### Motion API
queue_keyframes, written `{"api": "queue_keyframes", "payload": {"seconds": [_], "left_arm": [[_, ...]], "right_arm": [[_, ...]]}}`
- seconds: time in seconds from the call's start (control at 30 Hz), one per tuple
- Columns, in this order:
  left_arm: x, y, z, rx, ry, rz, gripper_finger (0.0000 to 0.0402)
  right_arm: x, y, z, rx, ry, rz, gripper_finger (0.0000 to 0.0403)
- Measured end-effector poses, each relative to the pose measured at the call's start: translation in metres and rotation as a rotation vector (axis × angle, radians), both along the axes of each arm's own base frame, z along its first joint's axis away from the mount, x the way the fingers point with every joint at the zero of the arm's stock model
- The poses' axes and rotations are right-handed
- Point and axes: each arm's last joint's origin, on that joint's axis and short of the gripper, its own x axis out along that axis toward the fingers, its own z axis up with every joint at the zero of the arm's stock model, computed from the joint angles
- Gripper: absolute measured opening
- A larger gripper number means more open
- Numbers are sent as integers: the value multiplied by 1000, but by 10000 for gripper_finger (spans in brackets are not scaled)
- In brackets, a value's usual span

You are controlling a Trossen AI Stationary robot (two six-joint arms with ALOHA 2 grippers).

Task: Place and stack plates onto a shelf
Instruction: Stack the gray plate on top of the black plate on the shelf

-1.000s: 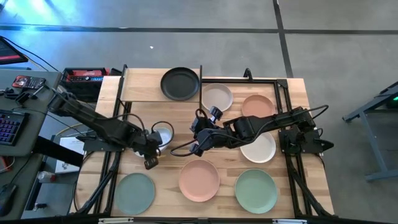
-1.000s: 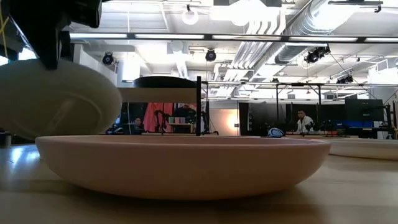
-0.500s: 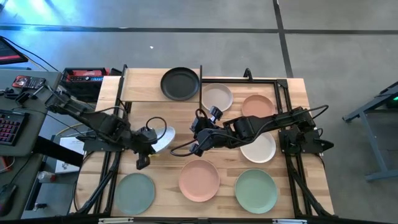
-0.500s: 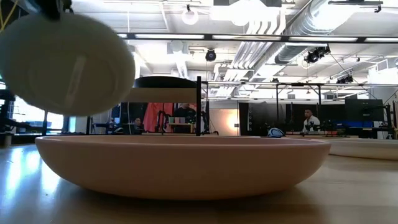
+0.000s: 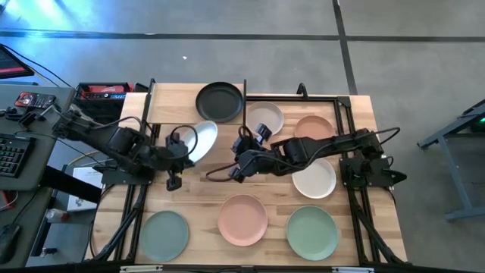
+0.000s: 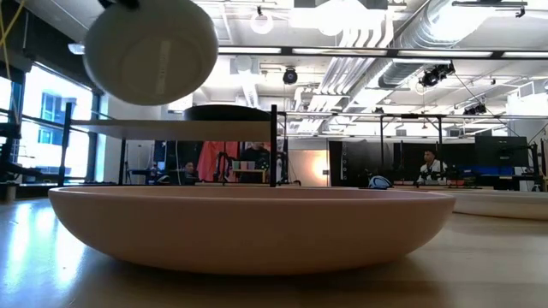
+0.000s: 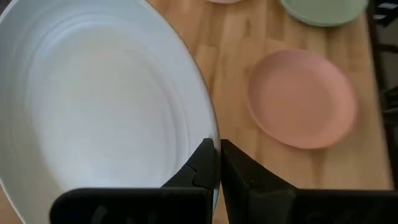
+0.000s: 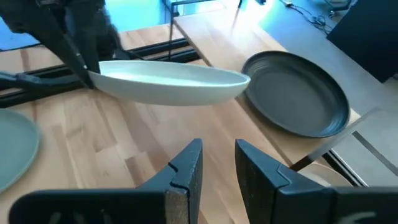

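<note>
My left gripper [image 5: 183, 149] is shut on a white plate [image 5: 200, 140], held up in the air just near of the shelf [image 5: 173, 104]. The shelf's pale board carries a black plate [image 5: 220, 101], resting flat on its base. In the low view the white plate [image 6: 151, 50] shows its underside, higher than the shelf board [image 6: 214, 128]. My right gripper [image 8: 217, 163] stands open over the table's middle, right of the white plate [image 8: 174, 84], with nothing between its fingers. My left gripper pinches the white plate's rim [image 7: 208, 133] between its two fingers, one on the inner face and one on the outside. The fingers come from the table's left, slanting down. The plate is lifted clear of the table and tilted, reaching away from the fingers toward the shelf.
Other plates lie flat on the table: beige [image 5: 264, 117], terracotta [image 5: 313, 129], white [image 5: 315, 180], pink [image 5: 242, 220], sage green [image 5: 311, 232] and grey-green [image 5: 164, 235]. The shelf's thin black upright [image 6: 273, 145] stands right of the black plate. Bare wood lies between the arms.
My left gripper has risen and gone toward the far edge and the shelf, rolling its wrist and staying shut on the white plate. The plate has come up well clear of the table, to above the shelf board in the low view, and has turned flatter.
</note>
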Motion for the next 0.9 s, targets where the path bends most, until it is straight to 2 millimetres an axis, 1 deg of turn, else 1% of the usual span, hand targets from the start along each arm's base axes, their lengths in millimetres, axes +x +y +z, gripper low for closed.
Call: {"api": "queue_keyframes", "payload": {"seconds": [0.13,0.27,0.5,0.67,0.77,0.9], "left_arm": [[3,13,2,108,7,-7,1],[7,28,2,184,23,1,1],[12,55,6,432,69,-58,1],[18,76,13,576,55,-79,1],[21,89,15,618,55,-76,1],[27,106,13,624,67,-85,1]], "right_arm": [[1,-10,1,-53,-12,-76,80],[3,-19,5,-155,-41,-158,80],[13,-32,17,-260,-73,-132,80],[17,-44,22,-315,-75,-129,80],[18,-51,23,-342,-56,-130,80],[18,-61,23,-350,-44,-145,80]]}}
